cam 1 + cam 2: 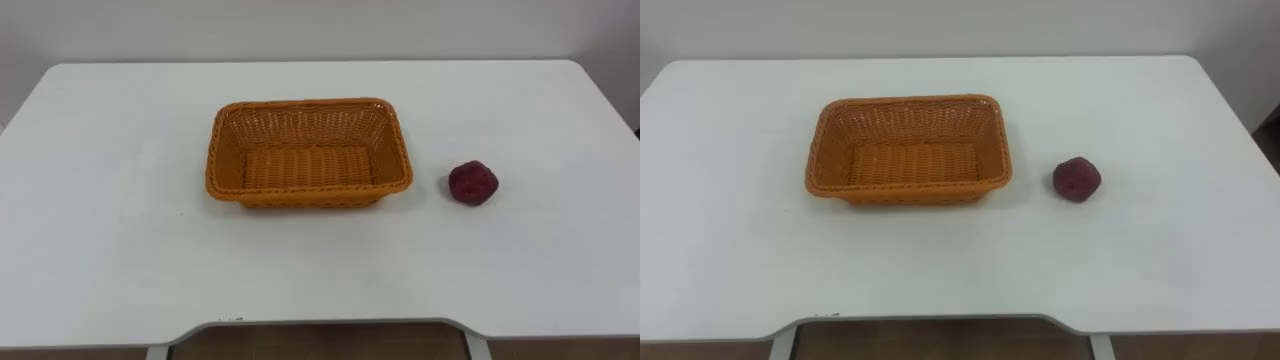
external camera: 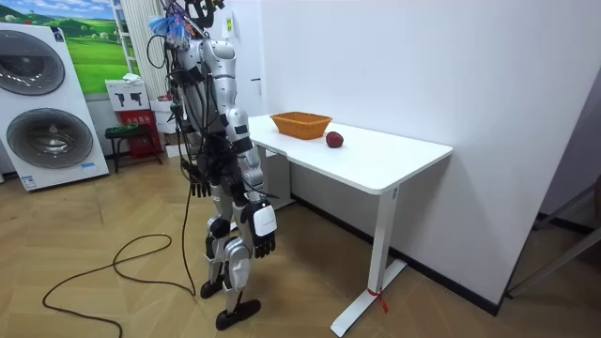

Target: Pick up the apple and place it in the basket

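Note:
A dark red apple (image 1: 472, 183) lies on the white table (image 1: 100, 220), a short way to the right of an orange wicker basket (image 1: 225, 150). The basket stands empty at the table's middle. In the room view I stand at the table's long side, facing the basket (image 2: 300, 124) and the apple (image 2: 334, 140). Both arms hang down beside my body, away from the table. My right hand (image 2: 264, 244) hangs at thigh height on the side nearer the camera, its fingers relaxed. My left hand (image 2: 197, 181) hangs on the far side, fingers loose and pointing down.
A white wall runs along the table's far edge. The table's near edge (image 1: 320, 325) has a shallow cut-out in front of me. In the room view, two washing machines (image 2: 42, 103) and a small red stool (image 2: 127, 141) stand behind me.

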Controlling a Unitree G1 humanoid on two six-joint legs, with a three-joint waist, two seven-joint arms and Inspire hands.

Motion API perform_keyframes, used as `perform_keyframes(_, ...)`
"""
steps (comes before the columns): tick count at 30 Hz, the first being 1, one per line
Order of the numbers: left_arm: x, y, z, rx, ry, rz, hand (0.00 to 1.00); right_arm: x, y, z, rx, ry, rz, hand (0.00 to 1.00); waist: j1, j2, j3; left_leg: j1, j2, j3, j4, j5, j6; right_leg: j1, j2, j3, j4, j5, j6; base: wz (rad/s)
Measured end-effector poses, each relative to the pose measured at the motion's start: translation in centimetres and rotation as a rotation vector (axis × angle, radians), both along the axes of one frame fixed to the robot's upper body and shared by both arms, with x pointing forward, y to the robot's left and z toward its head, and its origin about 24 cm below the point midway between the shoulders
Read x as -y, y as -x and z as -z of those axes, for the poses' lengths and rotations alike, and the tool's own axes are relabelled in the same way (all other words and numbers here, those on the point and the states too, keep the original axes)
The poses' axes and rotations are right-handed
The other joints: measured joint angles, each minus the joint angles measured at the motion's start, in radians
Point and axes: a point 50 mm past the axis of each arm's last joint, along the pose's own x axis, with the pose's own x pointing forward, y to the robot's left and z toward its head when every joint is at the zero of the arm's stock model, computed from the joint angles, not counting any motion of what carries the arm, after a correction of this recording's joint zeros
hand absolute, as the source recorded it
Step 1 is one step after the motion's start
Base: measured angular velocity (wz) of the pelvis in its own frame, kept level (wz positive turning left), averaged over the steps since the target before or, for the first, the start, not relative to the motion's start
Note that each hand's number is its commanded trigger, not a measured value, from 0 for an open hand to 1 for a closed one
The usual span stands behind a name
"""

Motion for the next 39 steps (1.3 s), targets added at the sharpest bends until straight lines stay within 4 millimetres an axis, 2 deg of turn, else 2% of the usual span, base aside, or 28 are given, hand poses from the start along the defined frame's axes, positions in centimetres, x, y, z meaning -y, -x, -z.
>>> perform_keyframes(9,0.0,-0.1,0.0,0.007,-0.005,-0.007,0.0,0.0,-0.1,0.0,0.022,0.016,0.059,0.0,0.002,0.006,-0.0011,0.001,0.001,0.001,-0.003,0.0,0.0,0.001,0.001,0.0,0.003,0.0,0.0,0.0)
perform_keyframes(13,-0.2,-0.1,0.0,0.022,-0.032,-0.01,0.0,-0.2,-0.1,0.1,0.12,0.06,0.39,0.0,-0.002,0.008,-0.0002,0.003,0.002,0.002,-0.002,0.0,0.0,0.002,0.001,0.001,0.004,0.0,0.0,0.0)
perform_keyframes(15,-0.5,0.1,-0.1,0.031,-0.05,-0.041,0.0,-0.4,0.0,0.1,0.196,0.085,0.69,0.0,-0.007,0.009,0.0022,0.016,0.001,0.002,-0.008,0.0,0.0,0.017,0.001,0.0,-0.002,0.001,0.0,0.0)
perform_keyframes(16,-0.6,0.1,-0.1,0.035,-0.054,-0.056,0.0,-0.3,-0.1,0.1,0.218,0.092,0.775,0.0,-0.012,0.009,0.0007,0.019,0.001,0.0,-0.013,-0.001,0.0,0.02,0.0,-0.002,-0.003,0.001,0.0,0.07)
perform_keyframes(17,-0.9,0.4,-0.2,0.041,-0.069,-0.082,0.0,0.1,-0.2,-0.1,0.264,0.108,0.965,0.0,-0.03,0.01,0.0013,0.018,0.0,-0.001,-0.013,-0.003,0.0,0.023,0.0,-0.009,-0.004,0.0,0.0,0.03)
perform_keyframes(18,-1.2,0.8,-0.3,0.049,-0.088,-0.108,0.0,0.7,-1.0,-0.3,0.327,0.129,1.125,0.0,-0.044,0.01,0.0013,0.016,-0.001,0.0,-0.013,-0.003,0.0,0.019,0.0,-0.009,-0.004,0.0,0.0,0.0)
perform_keyframes(20,-1.9,1.3,-0.6,0.062,-0.123,-0.147,0.0,2.0,-1.8,-0.9,0.422,0.179,1.323,0.0,-0.073,0.008,0.0003,0.016,-0.004,0.005,-0.014,-0.003,0.0,0.018,0.001,-0.001,-0.004,0.0,0.001,-0.05)
perform_keyframes(23,-2.7,1.6,-0.9,0.085,-0.172,-0.168,0.0,4.4,-3.3,-2.4,0.566,0.276,1.541,0.0,-0.097,0.009,-0.0032,0.016,-0.002,0.02,-0.01,-0.003,0.0,0.013,0.002,0.009,0.0,0.0,0.001,-0.13)
perform_keyframes(26,-3.2,1.0,-1.1,0.13,-0.212,-0.164,0.0,6.3,-4.5,-4.1,0.669,0.381,1.673,0.0,-0.113,0.009,-0.0065,0.015,-0.002,0.024,-0.011,-0.003,0.0,0.013,0.002,0.011,0.0,0.0,0.001,-0.03)
perform_keyframes(28,-3.4,0.6,-1.3,0.162,-0.222,-0.164,0.0,7.3,-5.2,-5.2,0.716,0.443,1.713,0.0,-0.114,0.008,-0.0073,0.01,-0.002,0.024,-0.012,-0.003,0.0,0.007,0.002,0.012,0.001,0.0,0.001,0.0)
perform_keyframes(30,-3.5,0.0,-1.4,0.188,-0.242,-0.159,0.0,8.6,-6.6,-7.3,0.809,0.518,1.734,0.0,-0.113,0.008,-0.01,-0.006,-0.002,0.025,-0.004,-0.002,0.0,-0.014,0.002,0.015,0.01,0.0,0.001,-0.03)
perform_keyframes(33,-3.5,-0.4,-1.4,0.212,-0.24,-0.155,0.0,9.6,-9.0,-10.1,0.944,0.594,1.68,0.0,-0.103,0.01,-0.0091,-0.023,-0.001,0.03,0.0,-0.001,0.001,-0.04,0.003,0.028,0.032,0.0,0.001,-0.09)
perform_keyframes(35,-3.4,-0.6,-1.4,0.22,-0.239,-0.151,0.0,10.5,-10.7,-13.4,1.1,0.73,1.562,0.0,-0.095,0.007,-0.0104,-0.021,-0.001,0.03,0.001,-0.001,0.001,-0.038,0.002,0.027,0.03,0.0,0.001,-0.03)
perform_keyframes(38,-3.3,-0.5,-1.4,0.224,-0.248,-0.129,0.0,10.7,-12.4,-17.2,1.291,0.908,1.386,0.0,-0.078,0.006,-0.0098,-0.024,0.0,0.03,0.001,-0.001,0.001,-0.042,0.003,0.027,0.031,0.0,0.001,0.0)
perform_keyframes(39,-3.2,-0.4,-1.4,0.219,-0.245,-0.119,0.0,10.5,-12.8,-17.8,1.325,0.931,1.346,0.0,-0.078,0.006,-0.0104,-0.027,0.0,0.03,0.002,-0.001,0.001,-0.047,0.003,0.027,0.031,0.0,0.001,0.0)
